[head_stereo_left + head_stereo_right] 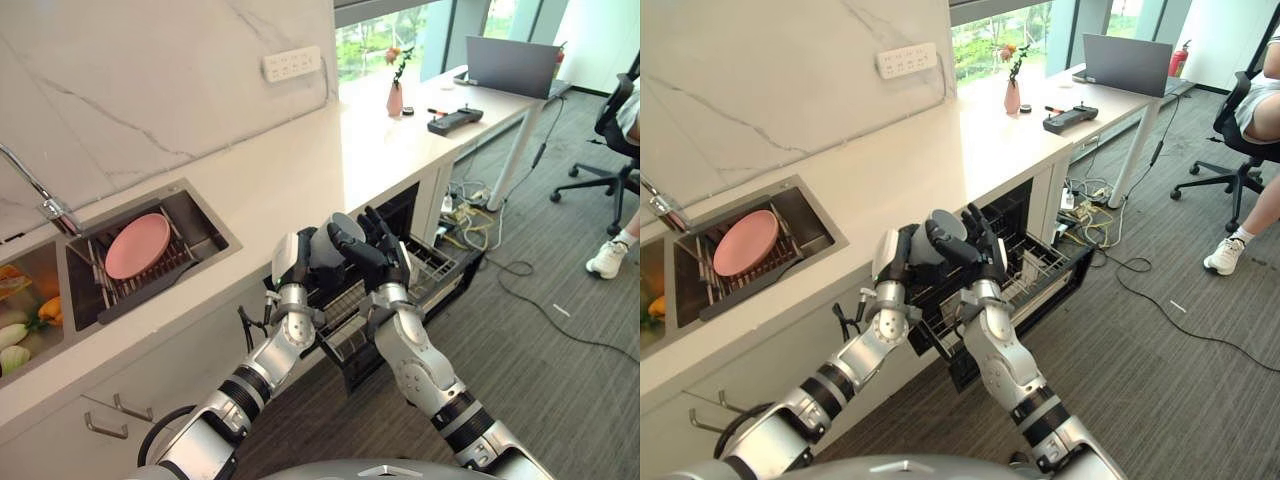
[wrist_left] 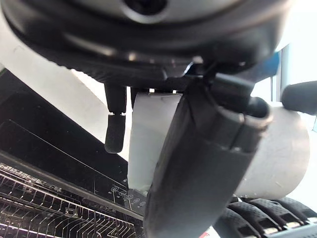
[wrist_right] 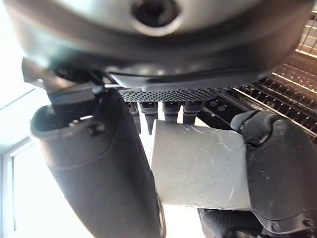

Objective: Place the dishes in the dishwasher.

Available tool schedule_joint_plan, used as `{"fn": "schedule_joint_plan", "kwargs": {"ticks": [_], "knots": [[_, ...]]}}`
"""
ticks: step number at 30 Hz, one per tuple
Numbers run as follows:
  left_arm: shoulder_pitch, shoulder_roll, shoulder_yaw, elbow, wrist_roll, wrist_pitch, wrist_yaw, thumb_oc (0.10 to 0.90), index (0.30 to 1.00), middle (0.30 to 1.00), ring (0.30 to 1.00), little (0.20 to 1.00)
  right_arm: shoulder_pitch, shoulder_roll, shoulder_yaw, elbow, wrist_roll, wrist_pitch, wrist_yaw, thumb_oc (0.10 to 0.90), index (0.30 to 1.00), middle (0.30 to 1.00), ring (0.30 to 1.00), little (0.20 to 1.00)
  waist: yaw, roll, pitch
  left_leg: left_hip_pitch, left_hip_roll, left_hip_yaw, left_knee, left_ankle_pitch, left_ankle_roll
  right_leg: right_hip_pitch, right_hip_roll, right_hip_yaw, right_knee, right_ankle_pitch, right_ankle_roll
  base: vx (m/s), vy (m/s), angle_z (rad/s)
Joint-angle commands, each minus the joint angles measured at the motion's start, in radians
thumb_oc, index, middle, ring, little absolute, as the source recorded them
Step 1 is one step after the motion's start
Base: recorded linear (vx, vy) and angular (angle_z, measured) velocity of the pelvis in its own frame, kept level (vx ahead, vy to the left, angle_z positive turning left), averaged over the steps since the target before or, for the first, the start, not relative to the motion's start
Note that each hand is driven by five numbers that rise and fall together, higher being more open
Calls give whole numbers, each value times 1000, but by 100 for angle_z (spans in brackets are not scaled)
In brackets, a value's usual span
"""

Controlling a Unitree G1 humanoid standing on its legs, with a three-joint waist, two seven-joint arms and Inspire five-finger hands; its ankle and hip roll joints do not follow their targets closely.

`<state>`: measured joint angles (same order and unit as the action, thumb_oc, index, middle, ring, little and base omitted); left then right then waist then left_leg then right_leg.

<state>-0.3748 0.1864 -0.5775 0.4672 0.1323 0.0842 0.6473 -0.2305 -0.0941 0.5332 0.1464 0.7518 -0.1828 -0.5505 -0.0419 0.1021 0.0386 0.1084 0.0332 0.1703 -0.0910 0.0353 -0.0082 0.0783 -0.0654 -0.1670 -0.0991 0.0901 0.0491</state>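
White counter (image 1: 300, 170) w/ sink (image 1: 205, 215) at left: pink plate (image 1: 137, 245) on its rack. Below the counter, dishwasher rack (image 1: 1035, 272) pulled out, wire tines. Both hands' fingers curl round grey cup (image 1: 332, 240) above rack: left hand (image 1: 292, 258), right hand (image 1: 380, 250). Wrist views show cup plain, matte, cylindrical.

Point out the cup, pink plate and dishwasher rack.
cup (image 1: 330, 248), left eye view, grey side wall between the two hands.
pink plate (image 1: 137, 245), left eye view, middle of its face, in the sink rack.
dishwasher rack (image 1: 1040, 266), right eye view, wire grid of the pulled-out basket.
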Motion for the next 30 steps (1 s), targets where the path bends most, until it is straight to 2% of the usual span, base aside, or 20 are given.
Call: {"fn": "schedule_joint_plan", "kwargs": {"ticks": [1, 4, 9, 18, 19, 20, 21, 30], "knots": [[-231, -11, -31, 58, 106, -70, 86, 400, 300, 300, 300, 300, -136, 115, -17, 12, 15, -98, 1, 800, 900, 900, 900, 900, 27, -61, -44, 2, 17, -40, 4, -48, -42, 31, -79, 8, 15, -39, 93, 1, 10, 7], [-231, -13, -34, 64, 106, -73, 98, 400, 300, 300, 300, 300, -140, 121, -14, 40, -13, -93, -13, 800, 900, 900, 900, 900, 29, -62, -44, 3, 18, -42, 4, -49, -43, 32, -78, 4, 16, -39, 94, 2, 10, 10], [-226, -10, -32, 67, 95, -71, 108, 400, 300, 300, 300, 300, -124, 137, -3, 79, 20, -93, -21, 800, 900, 900, 900, 900, 32, -64, -45, 7, 18, -42, 4, -51, -42, 33, -77, 5, 18, -39, 92, 0, 3, 1], [-220, -26, -46, 68, 72, -68, 80, 400, 300, 300, 300, 300, -146, 197, 4, 164, 218, -118, 14, 800, 900, 900, 900, 900, 41, -70, -53, 9, 19, -51, 4, -55, -45, 40, -76, 4, 15, -42, 90, 0, 0, 0], [-220, -28, -49, 67, 69, -72, 73, 400, 300, 300, 300, 300, -156, 202, -2, 175, 230, -124, 25, 712, 768, 768, 768, 768, 42, -70, -54, 10, 19, -52, 4, -54, -45, 40, -76, 2, 14, -43, 89, 0, 0, 0], [-220, -28, -49, 66, 61, -74, 69, 400, 300, 300, 300, 300, -159, 207, -8, 184, 251, -135, 32, 460, 389, 389, 389, 389, 43, -70, -54, 10, 19, -54, 4, -54, -46, 40, -76, 0, 14, -44, 90, 0, 0, 0], [-219, -28, -51, 61, 56, -77, 65, 400, 300, 300, 300, 300, -163, 212, -11, 192, 269, -138, 35, 400, 300, 300, 300, 300, 44, -70, -55, 9, 19, -55, 4, -53, -46, 40, -76, -2, 14, -45, 90, 0, 0, 0], [-219, -27, -68, 24, 45, -89, 26, 400, 300, 300, 300, 300, -189, 199, -22, 193, 257, -143, 73, 400, 300, 300, 300, 300, 53, -68, -61, 9, 20, -62, 4, -52, -47, 45, -79, -14, 12, -50, 92, -4, 0, 2]]}}
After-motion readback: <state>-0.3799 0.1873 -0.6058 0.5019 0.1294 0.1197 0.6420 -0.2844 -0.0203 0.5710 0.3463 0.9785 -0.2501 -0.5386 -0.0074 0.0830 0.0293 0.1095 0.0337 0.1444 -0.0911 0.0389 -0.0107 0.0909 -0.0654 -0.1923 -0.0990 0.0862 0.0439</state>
